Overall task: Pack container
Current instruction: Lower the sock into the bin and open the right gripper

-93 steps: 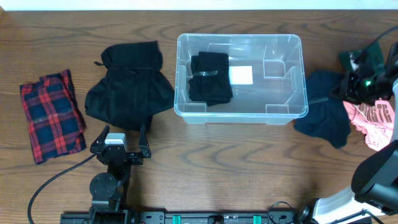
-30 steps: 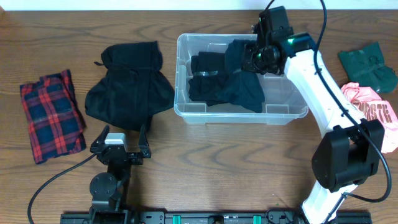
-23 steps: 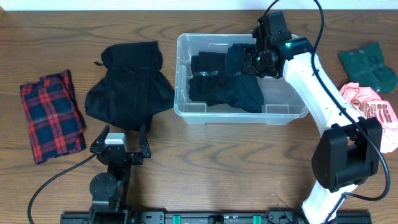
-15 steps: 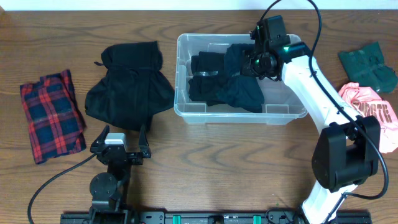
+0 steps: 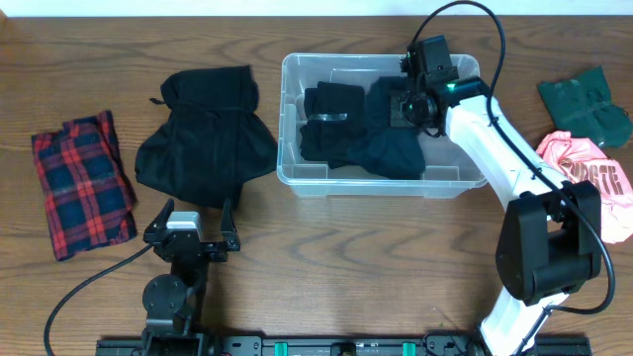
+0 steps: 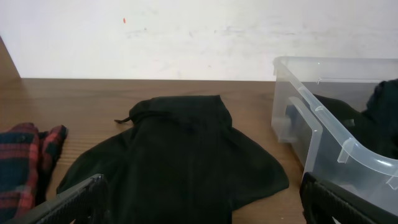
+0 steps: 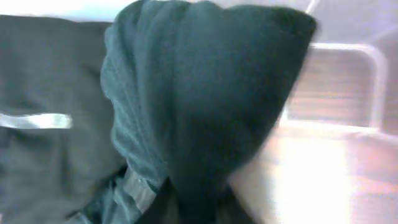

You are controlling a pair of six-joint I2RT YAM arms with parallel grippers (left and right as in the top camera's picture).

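Observation:
The container [image 5: 457, 67] is a clear bin at the table's centre back. Inside it lie a folded black garment [image 5: 332, 124] on the left and a dark blue garment [image 5: 392, 143] slumped across the middle. My right gripper [image 5: 409, 101] hovers inside the bin over the dark blue garment's upper edge. In the right wrist view that garment [image 7: 205, 93] fills the middle of the frame and blurs into the dark fingers, so their hold is unclear. My left gripper [image 5: 194, 214] rests open near the front left, facing a black garment [image 6: 180, 155] on the table.
A black garment [image 5: 203, 143] lies left of the bin, and a red plaid shirt [image 5: 81, 183] sits at the far left. A green garment [image 5: 584, 96] and a pink one [image 5: 588, 178] lie at the right edge. The bin's near wall [image 6: 323, 134] shows in the left wrist view.
My right arm carried the dark blue garment from the table's right side into the bin. In the last second the cloth sank lower and the gripper eased slightly rightward. The left arm stayed still.

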